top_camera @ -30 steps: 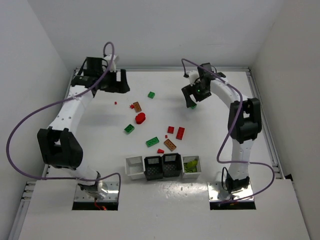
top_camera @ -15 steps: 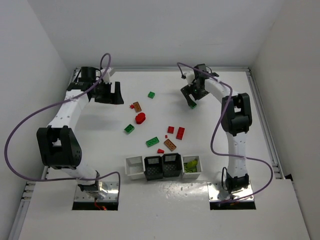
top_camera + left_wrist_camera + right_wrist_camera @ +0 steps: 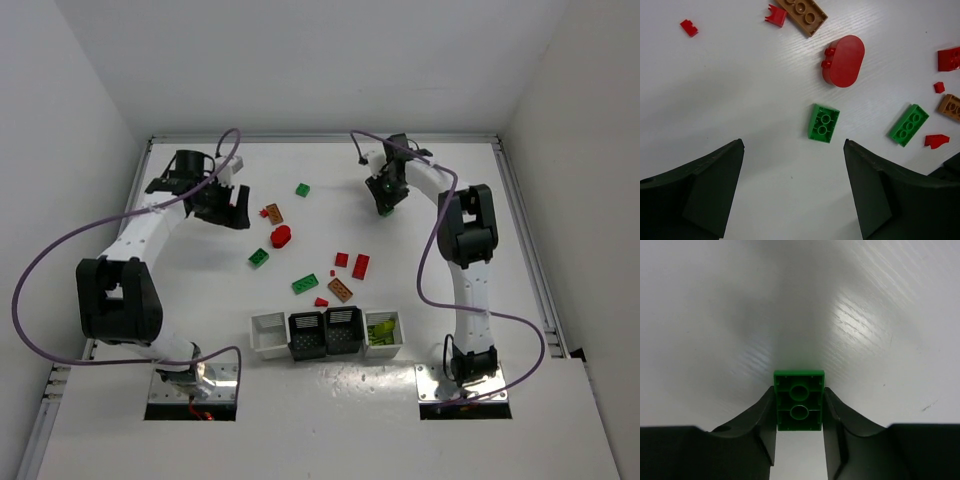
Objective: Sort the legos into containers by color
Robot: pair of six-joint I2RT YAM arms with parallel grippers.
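Brick [image 3: 799, 382] first: a green one, hollow side up, at the table's [image 3: 450, 240] far right, well apart from the bins [image 3: 307, 347]. The right gripper [image 3: 799, 402] pinches it, a finger against each long side, with the brick's far end poking out past the fingertips. Whether it has left the surface I cannot tell.

Done well, this step probably means a straight lift before any swing, since smooth walls can slip in a sideways pull. The carry should pass over the scattered legos [image 3: 341, 275] without dipping, and the release should come low over a bin. The right white bin [image 3: 382, 344] shows yellow-green pieces, so green likely belongs in that one.

The left gripper [image 3: 793, 145] hangs spread wide over a second green brick [image 3: 823, 123], which lies just ahead of its gap, near a red oval piece [image 3: 844, 61].
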